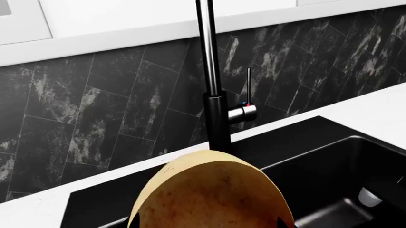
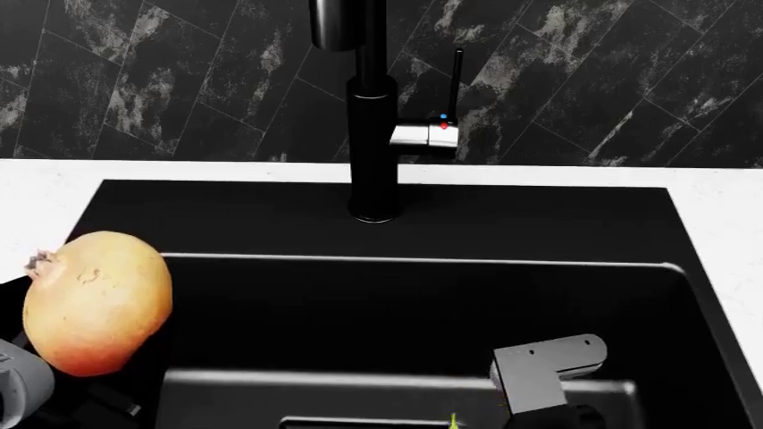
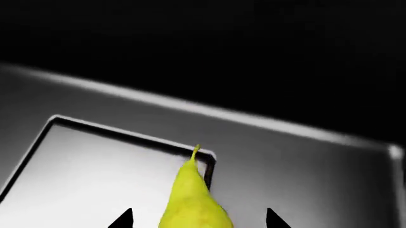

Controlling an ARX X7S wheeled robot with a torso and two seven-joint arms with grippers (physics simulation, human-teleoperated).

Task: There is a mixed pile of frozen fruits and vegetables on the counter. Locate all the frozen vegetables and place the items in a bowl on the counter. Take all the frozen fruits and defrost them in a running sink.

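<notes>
1. Left of the faucet (image 2: 372, 116), a round tan-orange fruit (image 2: 96, 302) with a small crown at its end hangs over the sink's (image 2: 394, 237) left rim. The left gripper (image 2: 18, 380) shows only as a grey part beneath it, and the left wrist view has the fruit (image 1: 212, 194) filling the space at the fingers, so it appears clasped, though the jaws themselves are hidden.
2. The faucet stands upright on the sink's back ledge, its side lever (image 2: 444, 98) pointing up. The basin below and in front of it is open, dark and deep.
3. Right of the faucet, low inside the basin, the right gripper (image 3: 197, 219) is open around the yellow pear (image 3: 193, 199), dark fingertips either side, its stem toward the square drain's (image 3: 95, 166) corner.
4. The white counter (image 2: 727, 197) borders the sink on both sides; dark veined tiles (image 2: 143, 71) rise behind the faucet.
</notes>
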